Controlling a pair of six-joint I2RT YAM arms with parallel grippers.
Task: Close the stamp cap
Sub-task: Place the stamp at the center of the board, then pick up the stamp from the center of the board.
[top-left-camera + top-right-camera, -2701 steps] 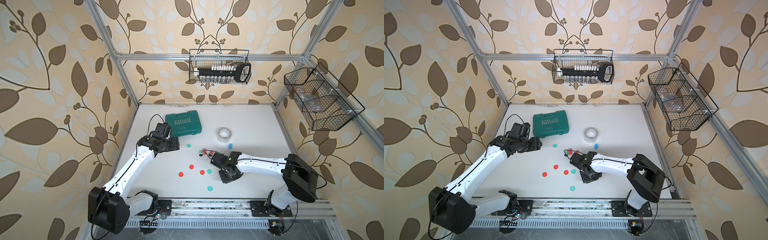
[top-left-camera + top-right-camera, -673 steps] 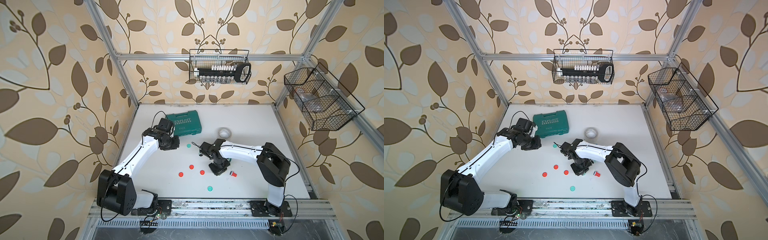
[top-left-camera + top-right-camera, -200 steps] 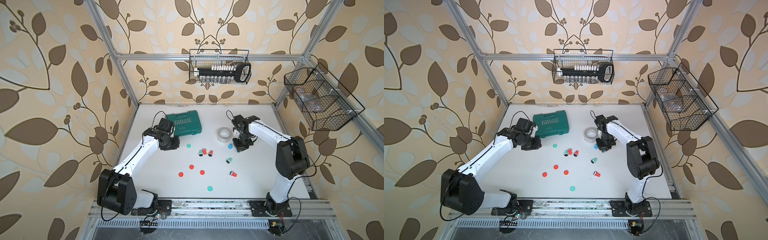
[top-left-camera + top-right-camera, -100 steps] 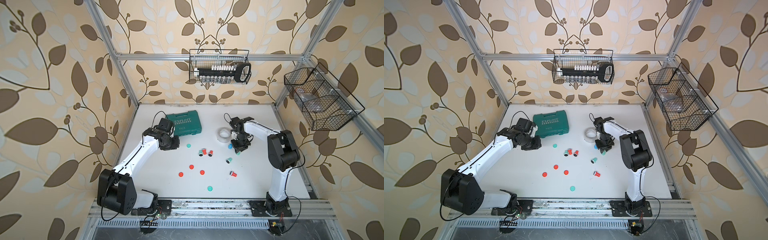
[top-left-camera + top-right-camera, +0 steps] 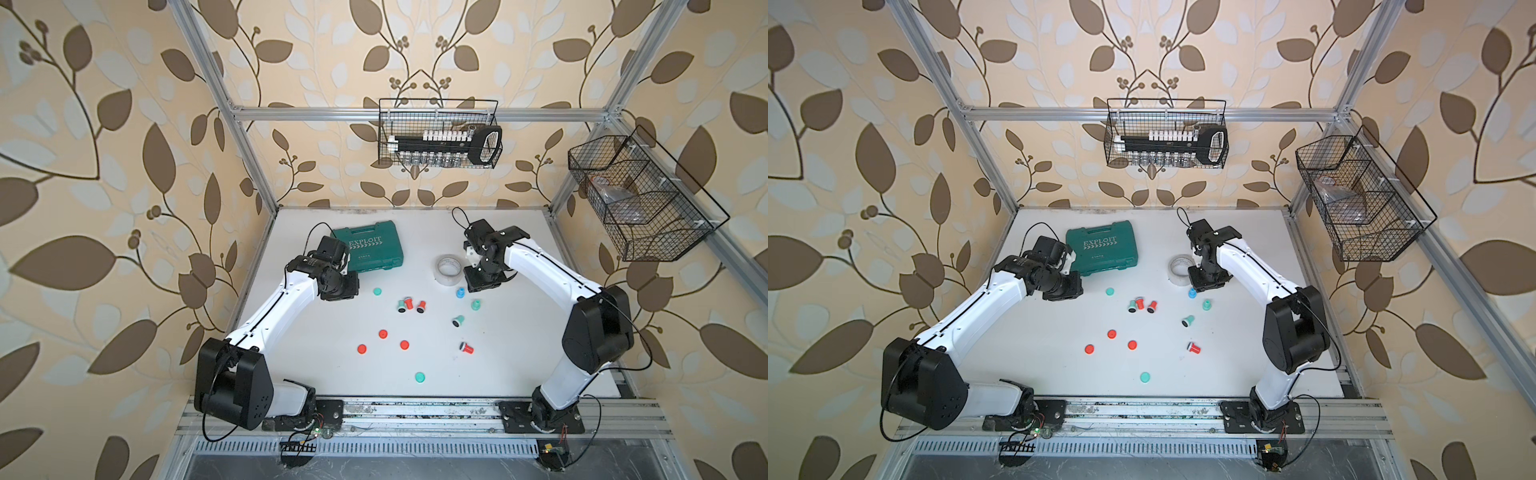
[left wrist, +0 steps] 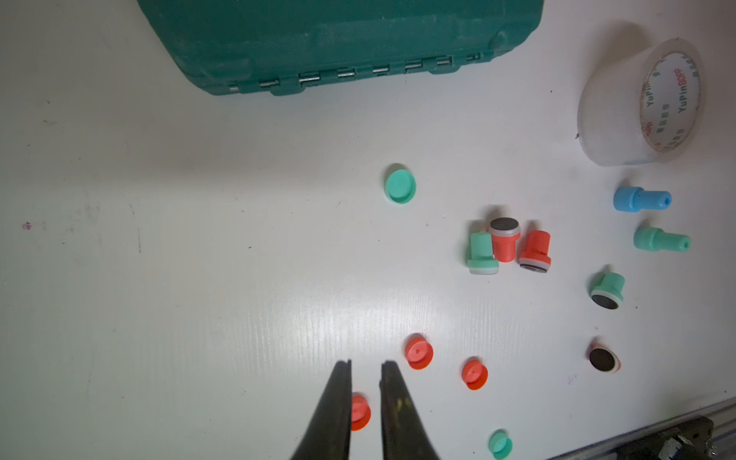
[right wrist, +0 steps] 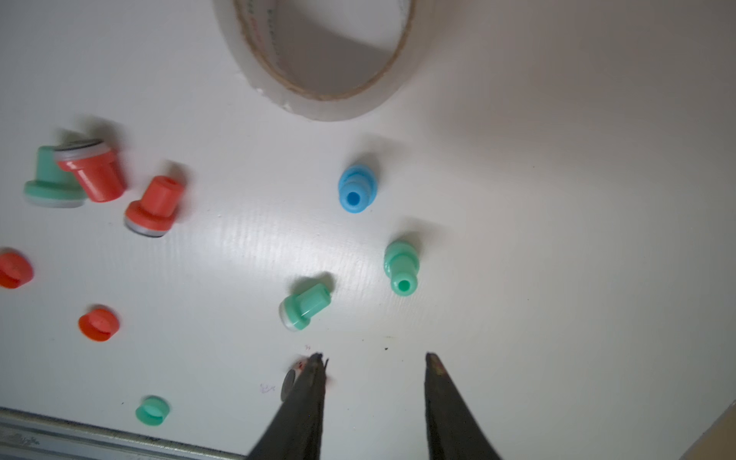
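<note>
Near the tape (image 5: 448,270), capped green stamp (image 5: 476,305) stands handle-up.

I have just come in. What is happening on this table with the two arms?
Two robot arms work at capping small stamps on a white table. The right gripper hovers open and empty near a blue stamp and a green stamp that look capped, beside the tape roll. The left gripper, jaws slightly apart, holds nothing near the green case. Uncapped stamps, red caps and green caps lie scattered.
</note>
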